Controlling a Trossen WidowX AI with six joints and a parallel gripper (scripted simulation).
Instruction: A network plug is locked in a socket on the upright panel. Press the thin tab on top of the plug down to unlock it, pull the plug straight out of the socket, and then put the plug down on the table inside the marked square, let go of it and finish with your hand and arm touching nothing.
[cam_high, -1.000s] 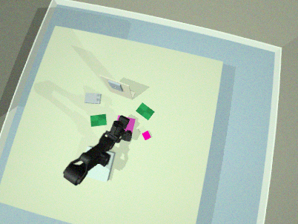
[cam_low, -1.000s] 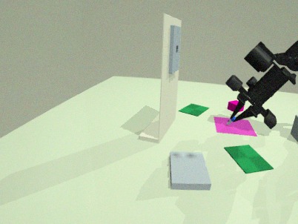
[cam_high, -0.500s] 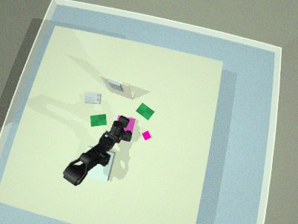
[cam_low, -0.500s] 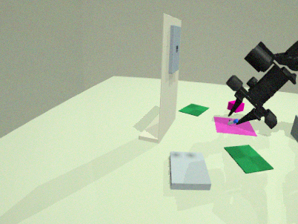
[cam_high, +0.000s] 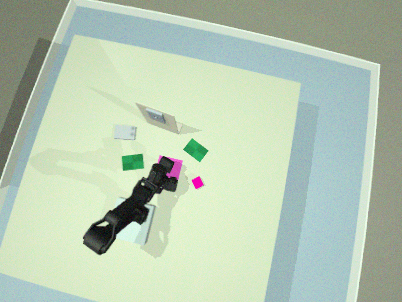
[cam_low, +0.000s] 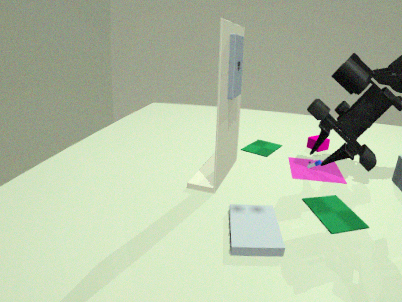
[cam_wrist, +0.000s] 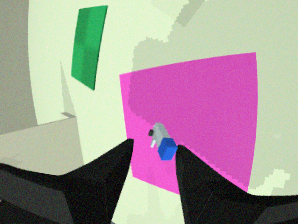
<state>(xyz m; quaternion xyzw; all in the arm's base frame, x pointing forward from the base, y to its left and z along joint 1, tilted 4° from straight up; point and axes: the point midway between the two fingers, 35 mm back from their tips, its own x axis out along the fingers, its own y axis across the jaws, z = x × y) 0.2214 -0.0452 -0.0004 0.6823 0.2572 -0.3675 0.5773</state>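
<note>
The plug (cam_low: 314, 164) (cam_wrist: 164, 142), grey with a blue end, is over the magenta square (cam_high: 176, 168) (cam_low: 325, 176) (cam_wrist: 215, 100). It looks tilted, and I cannot tell whether it lies fully flat on the square. My gripper (cam_low: 317, 159) (cam_wrist: 155, 147) is open just above the square, with a fingertip at each side of the plug. The blue end is very close to the right fingertip in the wrist view; whether they touch is unclear. The socket (cam_high: 155, 115) (cam_low: 236, 75) on the upright panel (cam_high: 170, 124) (cam_low: 227, 135) (cam_wrist: 35, 140) has no plug in it. The arm hides the plug in the top view.
A green patch (cam_high: 196, 150) (cam_low: 261, 148) (cam_wrist: 89, 47) and another green patch (cam_high: 132, 162) (cam_low: 335, 215) lie on either side of the square. A pink block (cam_high: 198, 182) (cam_low: 318, 144) is near the square. A flat grey box (cam_high: 125, 132) (cam_low: 256, 230) lies near the panel.
</note>
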